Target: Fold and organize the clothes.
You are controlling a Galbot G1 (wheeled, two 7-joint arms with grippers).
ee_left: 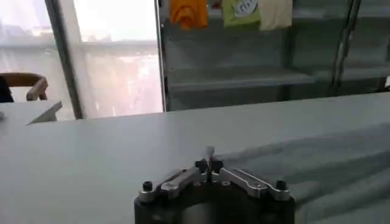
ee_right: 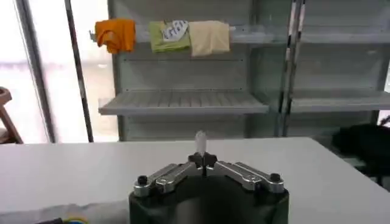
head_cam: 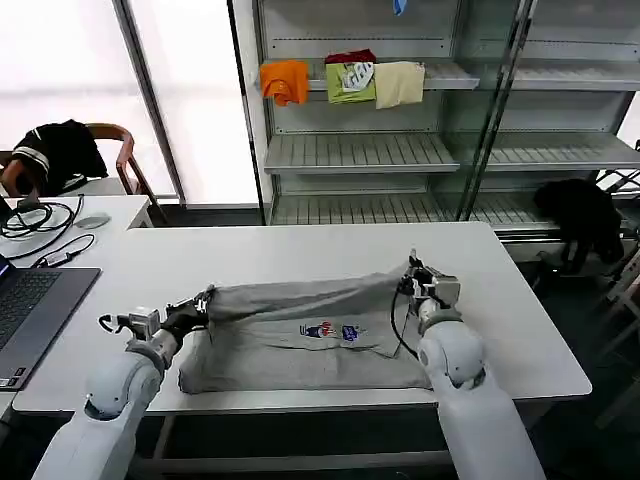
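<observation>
Grey shirt (head_cam: 300, 335) lies on the white table (head_cam: 300, 250), near the front edge, roughly centred btwn the 2 arms. Small multicoloured chest print (head_cam: 330, 331) faces up, about mid-garment. The far edge of the shirt is lifted off the table and stretched btwn both grippers, sagging a bit in the middle; the rest stays flat on the tabletop.

Left gripper (head_cam: 203, 305) is at the shirt's far left corner, clamped on the fabric there. In the left wrist view its fingertips (ee_left: 209, 159) are pressed together w/ a thin sliver of cloth pinched btwn them, and rumpled grey shirt (ee_left: 329, 164) spreads across the table beside it.

Right gripper (head_cam: 414, 272) is at the far right corner, also closed on the shirt edge. In the right wrist view the right gripper (ee_right: 201, 151) has its tips together w/ a small pale bit of fabric sticking up btwn them; a strip of grey shirt (ee_right: 55, 213) shows low beside the gripper body.

Behind the table: metal shelving (head_cam: 400, 150) w/ 3 folded items on 1 shelf, orange (head_cam: 285, 82), green (head_cam: 351, 80), cream (head_cam: 399, 83). A laptop (head_cam: 30, 310) and cables (head_cam: 45, 225) sit on a side desk at left. A black garment (head_cam: 60, 150) hangs over a chair (head_cam: 125, 160), another black garment (head_cam: 580, 215) at far right.
</observation>
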